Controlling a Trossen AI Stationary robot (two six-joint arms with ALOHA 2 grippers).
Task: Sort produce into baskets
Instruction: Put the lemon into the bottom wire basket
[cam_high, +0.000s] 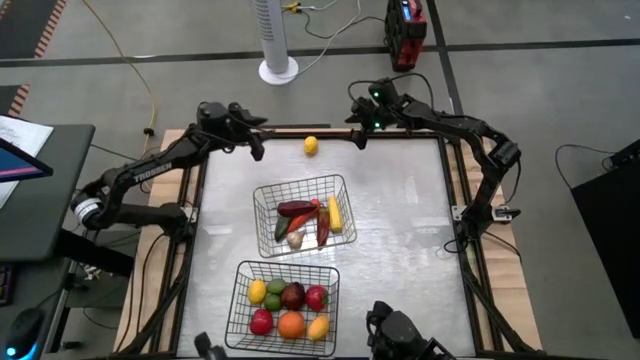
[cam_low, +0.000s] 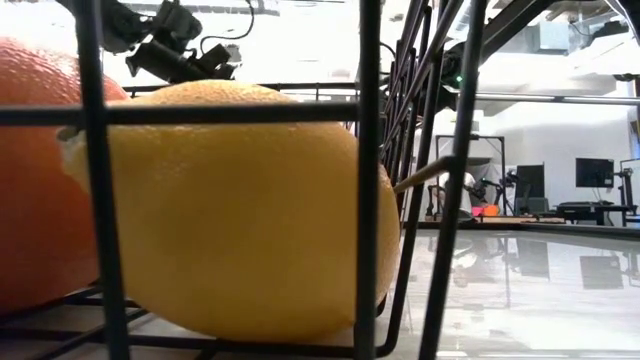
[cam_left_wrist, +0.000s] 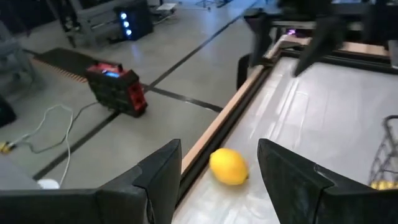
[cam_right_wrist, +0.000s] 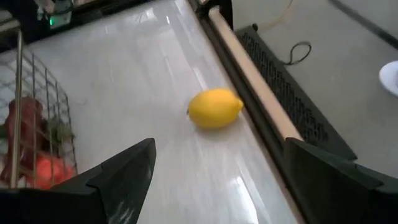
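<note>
Yellow lemon (cam_high: 311, 145) — between open left pincer (cam_high: 257, 148) and right pincer (cam_high: 359, 135)

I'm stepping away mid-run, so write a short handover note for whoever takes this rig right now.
Left gripper: open, empty, at the table's far edge beside the loose lemon.
Right gripper: open, empty, on the lemon's other side.
Far basket: vegetables, including corn, red peppers and a dark eggplant.
Near basket: fruit, including an orange, red apples, limes and lemons.
Done: everything in view is in a basket except that lemon.
Left: grasp the lemon, probably with the left gripper, and put it in the near basket.
</note>
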